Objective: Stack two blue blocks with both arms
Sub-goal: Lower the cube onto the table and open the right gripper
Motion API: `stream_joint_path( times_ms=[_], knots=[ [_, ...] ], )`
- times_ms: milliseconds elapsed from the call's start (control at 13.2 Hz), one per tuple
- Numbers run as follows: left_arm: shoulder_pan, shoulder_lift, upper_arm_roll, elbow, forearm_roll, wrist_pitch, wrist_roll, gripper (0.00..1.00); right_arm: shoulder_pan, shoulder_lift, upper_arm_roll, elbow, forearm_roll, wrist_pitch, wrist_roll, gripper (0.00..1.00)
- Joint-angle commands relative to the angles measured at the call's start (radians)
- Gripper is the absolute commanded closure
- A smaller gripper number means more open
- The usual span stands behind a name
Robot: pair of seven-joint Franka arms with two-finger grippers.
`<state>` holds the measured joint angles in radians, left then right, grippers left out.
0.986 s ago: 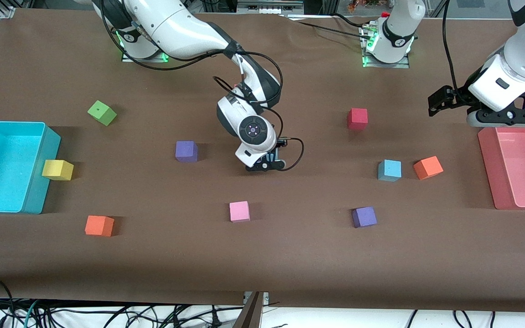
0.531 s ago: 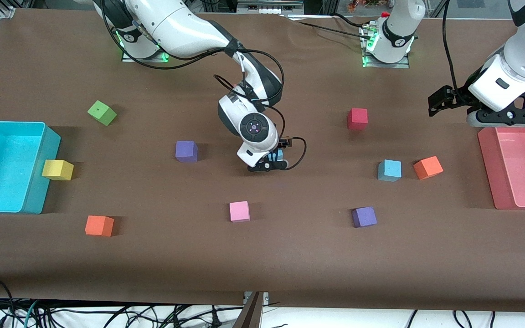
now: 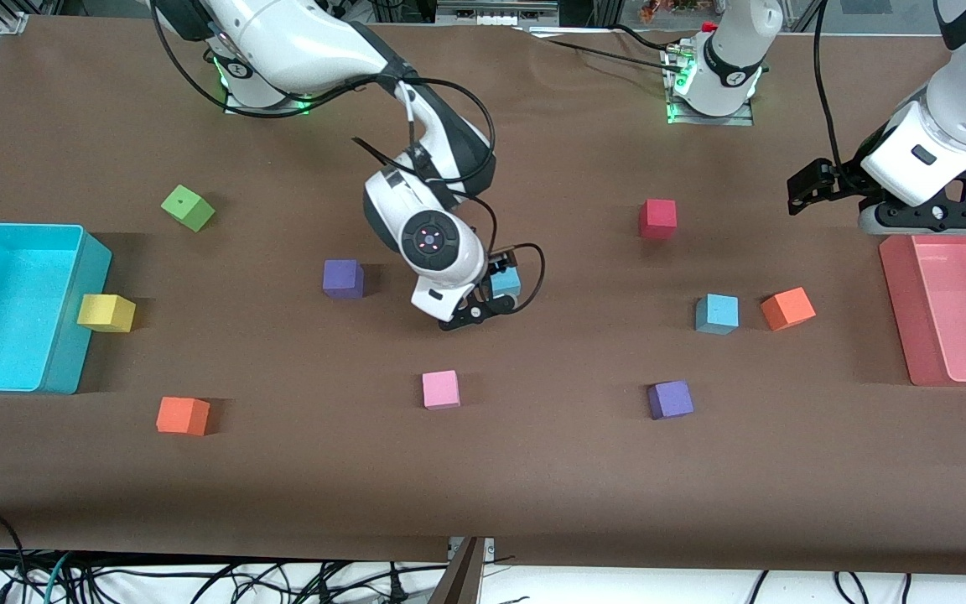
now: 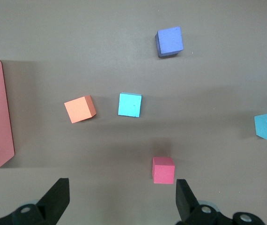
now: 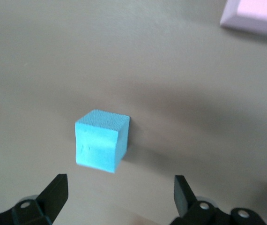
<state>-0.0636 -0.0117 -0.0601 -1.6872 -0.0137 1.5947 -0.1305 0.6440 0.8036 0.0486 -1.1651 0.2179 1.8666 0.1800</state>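
Brown cloth-covered table (image 3: 533,470), scattered foam cubes, cyan bin (image 3: 72,352), pink bin (image 3: 898,294)

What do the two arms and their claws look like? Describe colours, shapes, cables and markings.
Both arms are glossy white jointed shells with black bands. The right arm carries looping black cables and a round disc with red dots. Each ends in a black two-finger claw: right claw, left claw.
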Motion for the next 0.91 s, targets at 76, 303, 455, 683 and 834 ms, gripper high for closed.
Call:
stream_joint_path(
  times_ms=[76,303,455,683,834],
  knots=[
    [-0.001,-0.005,-0.003,-0.023,0.024,0.022,-0.008,0.0,-0.056,-0.121,0.007,-0.221,0.11,0.185,-0.348,0.0],
    [-0.001,-0.004,-0.003,-0.023,0.026,0.022,-0.008,0.0,-0.073,-0.233,0.025,-0.502,0.341,0.492,-0.7,0.0],
    [-0.002,-0.004,-0.003,-0.025,0.026,0.022,-0.008,0.0,-0.072,-0.277,0.028,-0.603,0.562,0.565,-0.966,0.0],
    [-0.002,0.012,-0.003,-0.025,0.026,0.022,0.005,0.0,-0.073,-0.282,0.028,-0.669,0.82,0.594,-1.352,0.0],
    [-0.002,0.045,-0.003,-0.031,0.024,0.042,0.008,0.0,-0.073,-0.264,0.036,-0.691,0.952,0.595,-1.575,0.0]
  ],
)
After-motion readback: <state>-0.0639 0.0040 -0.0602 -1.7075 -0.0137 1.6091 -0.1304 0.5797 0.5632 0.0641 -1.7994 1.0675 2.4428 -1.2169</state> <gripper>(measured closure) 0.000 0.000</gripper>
